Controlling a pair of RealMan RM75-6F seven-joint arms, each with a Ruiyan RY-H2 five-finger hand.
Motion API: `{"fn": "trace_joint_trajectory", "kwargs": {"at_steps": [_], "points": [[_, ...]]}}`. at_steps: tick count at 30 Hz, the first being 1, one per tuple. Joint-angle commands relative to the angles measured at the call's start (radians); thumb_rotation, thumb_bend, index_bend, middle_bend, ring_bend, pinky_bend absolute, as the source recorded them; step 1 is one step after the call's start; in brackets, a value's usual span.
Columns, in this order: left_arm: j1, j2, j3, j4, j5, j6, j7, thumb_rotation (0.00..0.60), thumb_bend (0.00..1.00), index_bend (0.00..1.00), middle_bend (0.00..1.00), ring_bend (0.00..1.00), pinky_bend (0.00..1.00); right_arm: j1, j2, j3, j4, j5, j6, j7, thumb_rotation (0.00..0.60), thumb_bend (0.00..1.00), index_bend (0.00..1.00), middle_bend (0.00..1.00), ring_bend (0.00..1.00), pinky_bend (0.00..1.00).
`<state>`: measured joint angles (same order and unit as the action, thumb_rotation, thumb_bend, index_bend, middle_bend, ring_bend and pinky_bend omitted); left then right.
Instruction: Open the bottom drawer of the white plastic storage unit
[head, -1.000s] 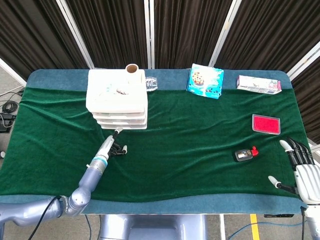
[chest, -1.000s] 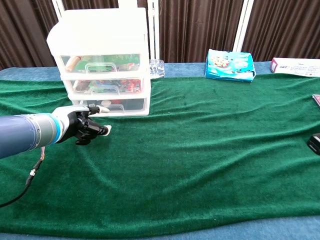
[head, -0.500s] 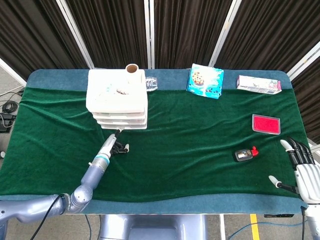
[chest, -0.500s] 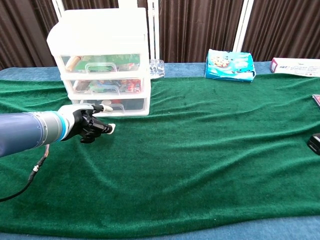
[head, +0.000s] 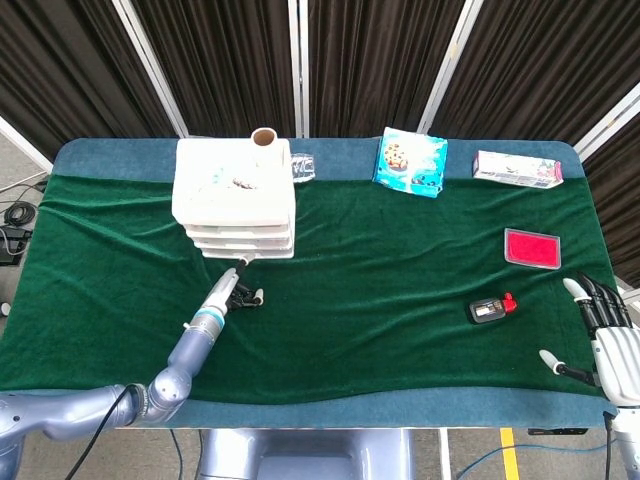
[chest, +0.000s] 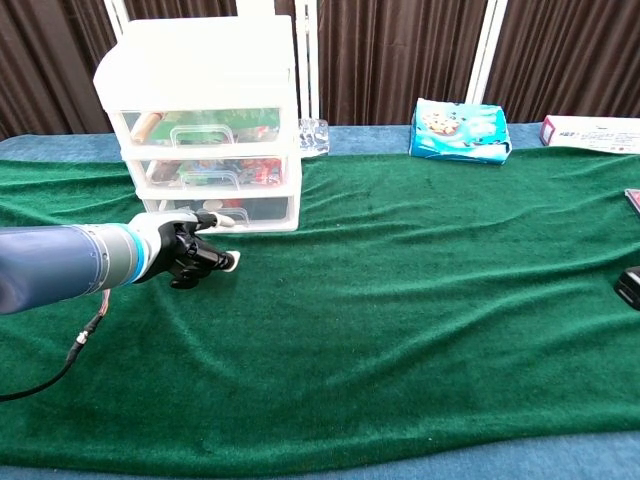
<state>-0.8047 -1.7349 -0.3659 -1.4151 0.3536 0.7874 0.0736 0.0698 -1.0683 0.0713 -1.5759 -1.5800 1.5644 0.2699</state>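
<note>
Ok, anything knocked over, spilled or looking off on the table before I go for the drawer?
Nothing stands out. The storage unit stands upright with all drawers shut, and the left hand sits by the bottom drawer.

White storage unit, green cloth

The white plastic storage unit stood upright at the worktop's far left, three translucent drawers stacked and all closed, the bottom drawer sitting flush with dark contents dimly visible behind its handle.
</note>
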Motion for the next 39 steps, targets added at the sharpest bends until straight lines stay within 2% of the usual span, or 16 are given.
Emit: {"fn": "trace_joint_trajectory", "kwargs": {"at_steps": [1, 31, 39], "points": [[-0.006, -0.004, 0.0, 0.009, -0.005, -0.001, 0.001, 0.6, 0.57, 0.0, 0.93, 0.91, 0.9, 0.0, 0.0, 0.0, 0.0, 0.001, -0.001, 0.0, 0.6, 0.04, 0.01, 0.0, 0.0, 0.0], [-0.038, -0.014, -0.001, 0.056, -0.008, -0.044, -0.021, 0.6, 0.57, 0.0, 0.93, 0.91, 0.9, 0.004, -0.005, -0.001, 0.004, 0.005, -0.011, -0.008, 0.6, 0.04, 0.01, 0.0, 0.0, 0.0], [-0.044, -0.01, 0.006, 0.058, -0.011, -0.052, -0.021, 0.6, 0.57, 0.06, 0.93, 0.91, 0.9, 0.005, -0.007, -0.001, 0.004, 0.006, -0.012, -0.01, 0.6, 0.04, 0.01, 0.0, 0.0, 0.0]]}}
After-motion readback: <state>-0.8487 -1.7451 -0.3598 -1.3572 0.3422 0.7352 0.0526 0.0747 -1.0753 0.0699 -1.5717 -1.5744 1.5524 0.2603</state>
